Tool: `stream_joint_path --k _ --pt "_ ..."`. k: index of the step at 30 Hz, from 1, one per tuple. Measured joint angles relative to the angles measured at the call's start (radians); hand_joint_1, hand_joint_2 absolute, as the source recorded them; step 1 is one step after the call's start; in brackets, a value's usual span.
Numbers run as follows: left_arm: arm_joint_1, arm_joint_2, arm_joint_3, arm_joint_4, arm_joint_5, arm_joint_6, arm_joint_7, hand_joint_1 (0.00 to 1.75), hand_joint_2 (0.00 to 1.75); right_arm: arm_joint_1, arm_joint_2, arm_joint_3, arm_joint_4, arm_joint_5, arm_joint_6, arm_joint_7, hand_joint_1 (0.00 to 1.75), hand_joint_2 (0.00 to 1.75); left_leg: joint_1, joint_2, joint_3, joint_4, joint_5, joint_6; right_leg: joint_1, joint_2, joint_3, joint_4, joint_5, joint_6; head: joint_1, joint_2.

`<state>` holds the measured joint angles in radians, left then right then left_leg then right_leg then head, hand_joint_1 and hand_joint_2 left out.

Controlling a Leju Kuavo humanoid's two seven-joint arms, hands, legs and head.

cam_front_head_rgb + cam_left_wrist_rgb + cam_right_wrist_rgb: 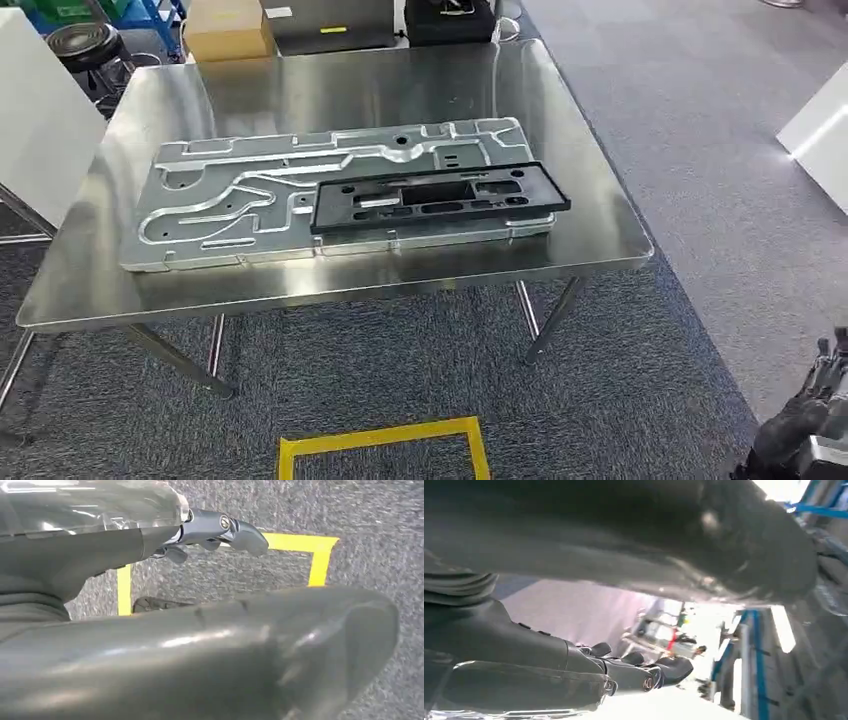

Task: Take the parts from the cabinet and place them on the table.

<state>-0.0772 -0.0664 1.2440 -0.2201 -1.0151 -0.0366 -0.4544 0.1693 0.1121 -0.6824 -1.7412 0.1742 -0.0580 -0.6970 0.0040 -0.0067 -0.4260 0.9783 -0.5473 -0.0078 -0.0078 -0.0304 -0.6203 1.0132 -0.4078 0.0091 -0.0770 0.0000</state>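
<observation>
A large silver metal plate (250,200) with milled grooves lies flat on the steel table (330,85). On the plate's right half rests a black rectangular frame part (440,195), slightly askew. My right hand (805,425) hangs low at the lower right, away from the table, dark and partly cut off by the picture's edge. In the right wrist view the right hand (574,665) holds nothing, its fingers (664,670) stretched away from the thumb. In the left wrist view my left hand (190,645) hangs above the carpet with nothing in it, its fingers (220,530) apart from the thumb.
A yellow tape square (385,445) marks the grey carpet in front of the table. Behind the table stand a cardboard box (228,30) and a black case (450,20). A white panel (40,110) stands at the left, another white object (825,140) at the right.
</observation>
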Motion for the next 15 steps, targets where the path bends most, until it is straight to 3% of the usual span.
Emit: stream_joint_path --k 3,4,5,6,8,9,10,11,12,13,14,15 --pt "0.002 0.0 0.005 0.0 0.0 0.001 0.003 0.0 0.0 -0.024 0.01 -0.045 0.13 0.07 -0.021 0.001 0.0 0.0 0.0 0.001 -0.019 -0.003 0.022 0.023 0.001 0.001 0.002 -0.011 0.031 0.021 0.0 0.0" --pt "0.0 -0.004 0.006 0.0 0.0 0.002 0.003 0.0 0.0 -0.024 0.011 -0.068 0.179 0.092 -0.028 0.001 0.0 0.0 0.005 0.007 -0.03 -0.007 0.039 0.033 -0.007 0.011 -0.006 -0.001 0.009 0.027 0.0 0.0" --pt "-0.001 -0.004 0.006 0.0 0.0 0.002 0.003 0.0 0.0 -0.024 0.013 -0.081 0.208 0.099 -0.031 0.001 0.0 0.0 0.005 0.006 -0.045 -0.007 0.049 0.043 -0.007 0.017 -0.021 0.034 -0.048 0.031 0.0 0.0" --pt "0.001 -0.004 0.006 0.0 0.0 0.001 0.003 0.0 0.0 -0.027 0.014 -0.09 0.232 0.101 -0.032 0.0 0.0 0.0 0.004 0.007 -0.058 -0.007 0.06 0.045 -0.008 0.021 -0.039 0.093 -0.108 0.035 0.0 0.0" --pt "0.002 -0.004 0.007 0.0 0.001 0.002 0.003 0.0 0.0 -0.032 0.015 -0.1 0.273 0.105 -0.032 0.0 0.0 0.0 0.001 0.008 -0.09 -0.004 0.084 0.046 -0.008 0.022 -0.081 0.257 -0.204 0.043 0.0 0.0" --pt "0.002 -0.004 0.007 0.0 0.0 0.002 0.003 0.0 0.0 -0.035 0.016 -0.108 0.3 0.115 -0.033 0.001 0.0 0.0 0.001 0.008 -0.105 -0.001 0.095 0.045 -0.009 0.022 -0.083 0.3 -0.205 0.045 0.0 0.0" --pt "0.003 -0.004 0.007 0.0 0.0 0.002 0.003 0.0 0.0 -0.043 0.016 -0.118 0.33 0.136 -0.039 0.003 0.0 0.0 0.001 0.008 -0.12 0.001 0.104 0.044 -0.009 0.022 -0.067 0.304 -0.181 0.045 0.0 0.0" --pt "0.003 -0.004 0.008 0.0 0.0 0.002 0.003 0.0 0.0 -0.056 0.015 -0.138 0.39 0.193 -0.059 0.003 0.0 0.0 0.0 0.008 -0.137 0.006 0.114 0.041 -0.009 0.023 -0.025 0.261 -0.135 0.043 0.0 0.0" --pt "0.003 -0.004 0.008 0.0 0.0 0.002 0.003 0.0 0.0 -0.074 0.008 -0.161 0.464 0.246 -0.081 0.003 0.0 0.0 0.0 0.008 -0.15 0.009 0.122 0.039 -0.008 0.023 0.034 0.182 -0.099 0.038 0.0 0.0" --pt "0.002 -0.007 0.008 0.0 -0.001 0.002 0.003 0.0 0.0 -0.087 -0.005 -0.186 0.549 0.294 -0.104 0.004 0.0 0.0 0.0 0.007 -0.16 0.012 0.129 0.037 -0.007 0.024 0.101 0.084 -0.084 0.03 0.0 0.0" --pt "0.001 -0.009 0.008 0.0 -0.003 0.002 0.003 0.0 0.0 -0.097 -0.015 -0.203 0.614 0.326 -0.131 0.001 0.0 0.0 -0.001 0.006 -0.163 0.015 0.135 0.035 -0.004 0.026 0.154 0.006 -0.1 0.022 0.0 0.0" --pt "0.002 -0.013 0.008 0.0 -0.009 0.002 0.003 0.0 0.0 -0.116 -0.039 -0.231 0.737 0.377 -0.183 0.002 0.0 0.0 -0.005 0.003 -0.169 0.017 0.144 0.027 -0.002 0.026 0.19 -0.071 -0.128 0.017 0.0 0.0"
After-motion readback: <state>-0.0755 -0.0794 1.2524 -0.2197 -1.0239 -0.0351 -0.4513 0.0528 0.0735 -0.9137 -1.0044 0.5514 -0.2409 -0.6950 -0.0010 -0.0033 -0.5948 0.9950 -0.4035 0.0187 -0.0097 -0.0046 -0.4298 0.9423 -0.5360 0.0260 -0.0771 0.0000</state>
